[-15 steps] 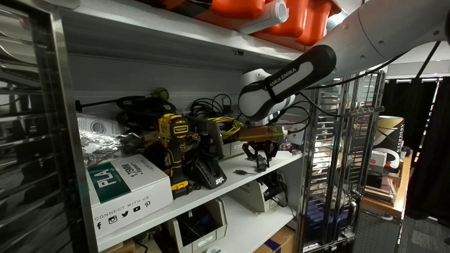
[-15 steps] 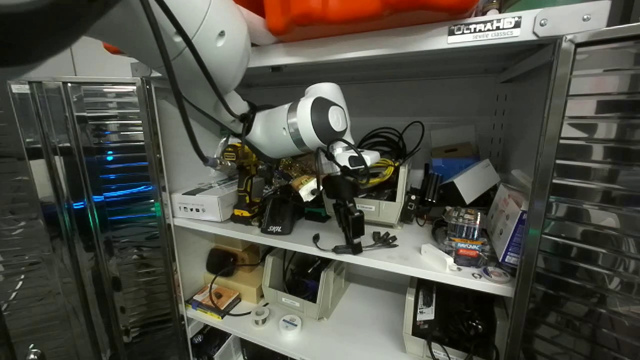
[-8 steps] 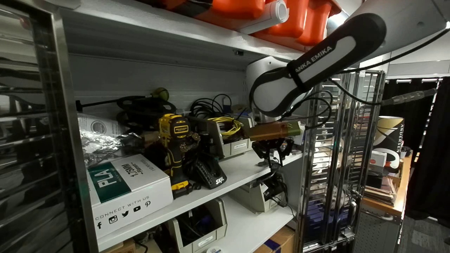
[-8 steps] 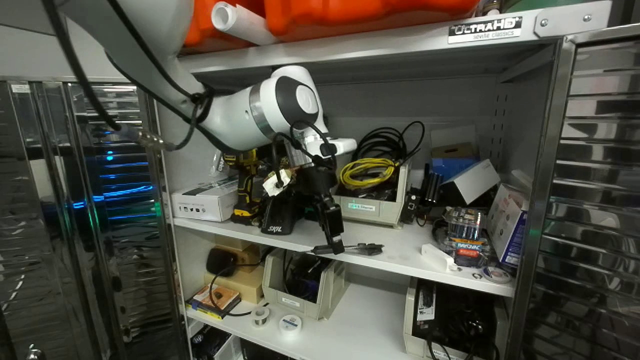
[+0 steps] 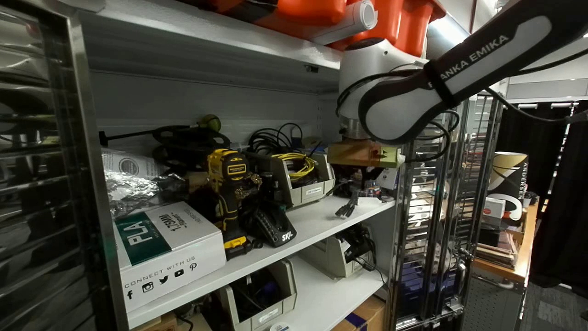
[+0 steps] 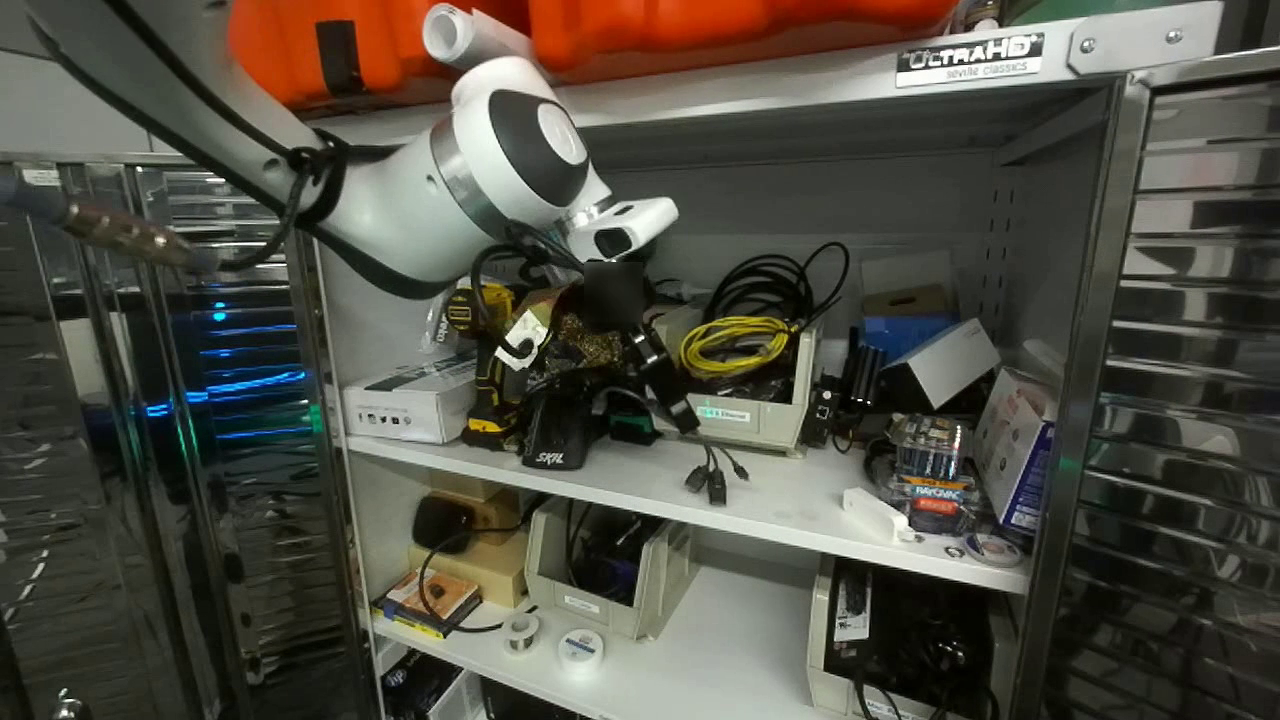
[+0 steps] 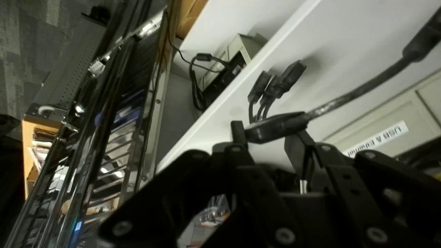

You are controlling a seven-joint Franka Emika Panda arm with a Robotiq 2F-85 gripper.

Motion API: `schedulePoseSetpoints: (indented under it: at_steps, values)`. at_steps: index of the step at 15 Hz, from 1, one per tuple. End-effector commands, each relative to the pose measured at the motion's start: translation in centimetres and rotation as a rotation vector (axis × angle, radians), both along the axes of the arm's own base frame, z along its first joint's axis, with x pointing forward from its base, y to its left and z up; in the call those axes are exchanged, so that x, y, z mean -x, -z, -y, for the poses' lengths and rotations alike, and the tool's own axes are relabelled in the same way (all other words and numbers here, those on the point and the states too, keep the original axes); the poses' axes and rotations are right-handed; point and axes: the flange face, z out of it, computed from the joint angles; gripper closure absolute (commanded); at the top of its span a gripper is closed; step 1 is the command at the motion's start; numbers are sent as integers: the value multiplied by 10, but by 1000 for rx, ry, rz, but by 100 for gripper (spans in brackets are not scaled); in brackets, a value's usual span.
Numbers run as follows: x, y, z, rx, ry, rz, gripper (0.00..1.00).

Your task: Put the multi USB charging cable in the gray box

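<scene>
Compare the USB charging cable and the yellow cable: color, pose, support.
Color: the charging cable is black; the yellow cable is bright yellow.
Pose: the charging cable hangs uncoiled, several plugs showing; the yellow cable is coiled.
Support: the gripper holds the charging cable; the yellow cable rests in the gray box.
Shared: both are thin, curving cables.

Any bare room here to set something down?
The white shelf is bare in front of the gray rectangular box, between the dangling black USB cable and white oblong block. The shelf below is bare between two gray plastic bins. Crowded: by the white-and-green carton, yellow-and-black drill and black SKIL charger.
</scene>
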Motion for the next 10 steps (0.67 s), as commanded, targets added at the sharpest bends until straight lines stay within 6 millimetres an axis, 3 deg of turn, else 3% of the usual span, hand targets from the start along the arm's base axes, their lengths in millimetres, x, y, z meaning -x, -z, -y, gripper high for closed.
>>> schedulePoseSetpoints:
  at_steps: [1, 10]
  values:
    - [9, -31, 3, 2, 19, 188, 82]
    - [-21, -69, 5, 47, 16, 580, 84]
